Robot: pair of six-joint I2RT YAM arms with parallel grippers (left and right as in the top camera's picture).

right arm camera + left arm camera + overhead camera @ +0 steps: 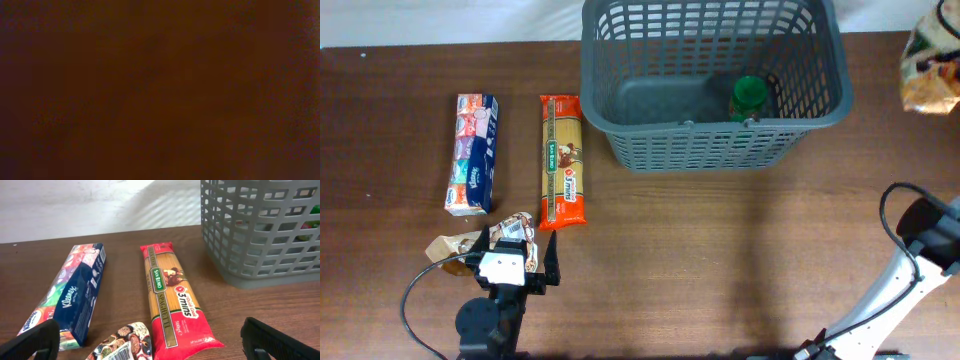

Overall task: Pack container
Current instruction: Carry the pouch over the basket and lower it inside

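Observation:
The dark grey lattice basket [710, 148] stands at the back centre, and its corner shows in the left wrist view [260, 235]. A green-capped item [748, 97] lies inside it. A red spaghetti pack [563, 160] [172, 297] and a blue Kleenex box [473, 152] [75, 295] lie left of the basket. My left gripper [517, 252] [150, 342] is open near the front edge, its fingers either side of a small patterned packet [510, 232] [125, 342]. My right arm [925, 230] is moving at the far right; its fingers are hidden and its wrist view is dark.
My right gripper holds up a printed bag [932, 65] at the back right edge. A black cable loops by the right arm [890, 210]. The brown wooden table [720, 260] stretches between the two arms.

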